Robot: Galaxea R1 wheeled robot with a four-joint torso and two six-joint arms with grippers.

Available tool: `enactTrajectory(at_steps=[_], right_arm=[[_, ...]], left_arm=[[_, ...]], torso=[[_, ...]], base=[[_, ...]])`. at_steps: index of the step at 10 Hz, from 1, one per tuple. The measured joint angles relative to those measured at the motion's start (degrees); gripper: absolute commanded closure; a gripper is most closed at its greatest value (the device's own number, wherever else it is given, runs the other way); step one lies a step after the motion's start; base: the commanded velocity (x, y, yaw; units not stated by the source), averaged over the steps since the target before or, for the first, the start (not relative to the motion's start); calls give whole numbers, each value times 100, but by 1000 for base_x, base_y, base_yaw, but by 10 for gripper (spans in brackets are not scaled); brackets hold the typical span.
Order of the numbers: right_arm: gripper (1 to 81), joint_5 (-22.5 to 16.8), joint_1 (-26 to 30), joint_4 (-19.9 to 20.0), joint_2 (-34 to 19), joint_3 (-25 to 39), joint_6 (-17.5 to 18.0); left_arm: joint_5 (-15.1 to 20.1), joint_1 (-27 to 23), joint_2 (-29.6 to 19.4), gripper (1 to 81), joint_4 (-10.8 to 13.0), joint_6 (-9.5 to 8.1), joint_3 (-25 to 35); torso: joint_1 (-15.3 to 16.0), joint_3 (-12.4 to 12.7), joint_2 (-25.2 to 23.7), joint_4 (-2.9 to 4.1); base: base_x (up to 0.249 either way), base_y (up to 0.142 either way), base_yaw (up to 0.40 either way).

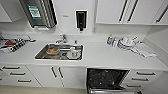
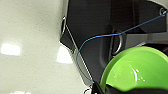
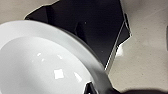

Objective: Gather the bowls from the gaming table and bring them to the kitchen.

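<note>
Facing the kitchen bench and steel sink, the left claw grips a lime-green bowl; the right claw grips a white bowl.

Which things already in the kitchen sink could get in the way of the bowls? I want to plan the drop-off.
The sink already holds an orange-brown dish on its left and a white cup on a plate on its right. The white countertop between sink and dish pile looks bare. The lime green bowl fills the lower right of the left wrist view.
</note>
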Motion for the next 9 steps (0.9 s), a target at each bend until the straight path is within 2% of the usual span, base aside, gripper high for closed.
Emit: enactTrajectory(at_steps=[1,3,6,7,9], right_arm=[[811,0,0,0,-2,-2,0],[811,-2,2,-2,-2,-2,0],[811,-6,39,-2,-2,-9,0],[811,-6,50,-2,0,-9,0],[811,-22,67,-2,0,-11,1]], left_arm=[[-49,23,-87,811,-41,74,84],[-219,34,-555,811,178,-46,490],[-471,87,-1122,811,424,-521,730],[-580,102,-1224,811,479,-697,802],[-678,-18,-1554,811,523,-944,992]], torso=[[0,0,0,0],[0,0,0,0],[0,0,0,0],[0,0,0,0],[0,0,0,0]], base=[[0,0,0],[0,0,0],[0,0,0],[0,0,0],[0,0,0]])
